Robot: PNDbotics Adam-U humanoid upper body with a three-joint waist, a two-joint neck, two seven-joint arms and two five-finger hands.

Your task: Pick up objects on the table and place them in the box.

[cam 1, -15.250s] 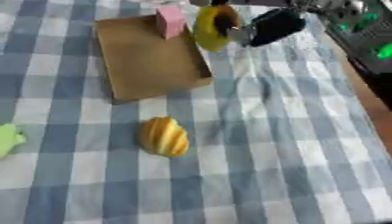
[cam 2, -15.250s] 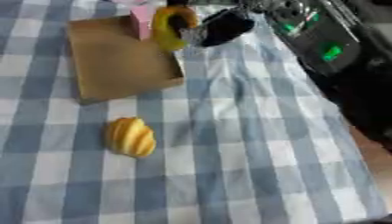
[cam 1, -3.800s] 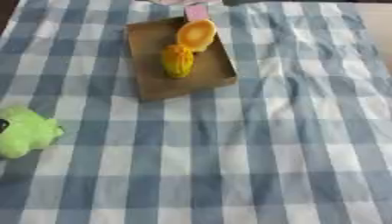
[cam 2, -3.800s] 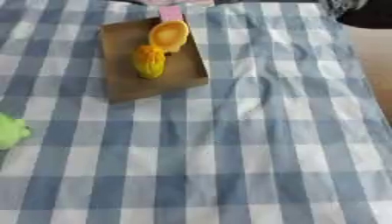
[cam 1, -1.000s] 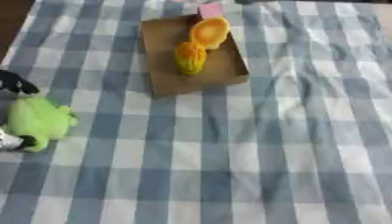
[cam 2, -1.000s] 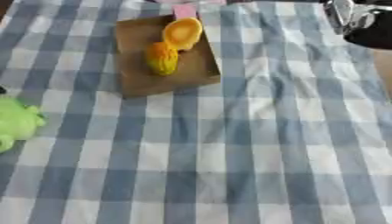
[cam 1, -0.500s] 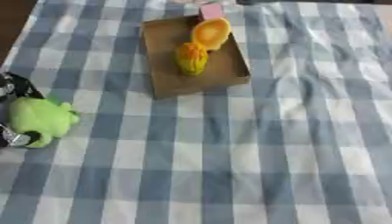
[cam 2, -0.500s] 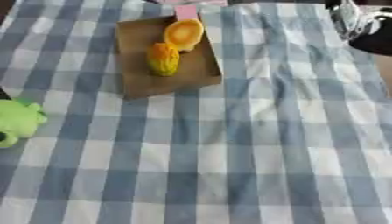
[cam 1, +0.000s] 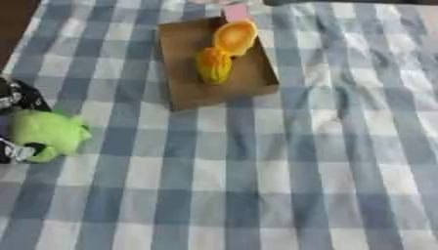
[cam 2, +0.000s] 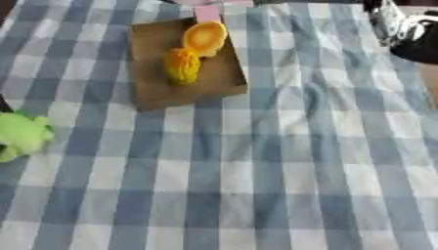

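A brown cardboard box [cam 1: 181, 80] lies at the far middle of the checked cloth. In it are a yellow-orange bread-like thing [cam 1: 214, 66] and an orange rounded thing [cam 1: 235, 35] touching each other. A pink object [cam 1: 237, 11] stands at the box's far edge. At the left edge sits a green soft toy [cam 1: 47, 134]. My left hand [cam 1: 19, 97] has black fingers curled over the toy's top and under its lower side. My right hand [cam 2: 409, 30] shows as a black and silver mass at the top right, away from the box.
The blue and white checked tablecloth [cam 1: 282, 185] covers the whole table, with wrinkles on its right half. A dark strip of the table's left edge [cam 1: 13, 19] shows at the upper left.
Since a second ago my left hand's fingers have come further round the green toy, which stays in place. The box and its contents have not moved.
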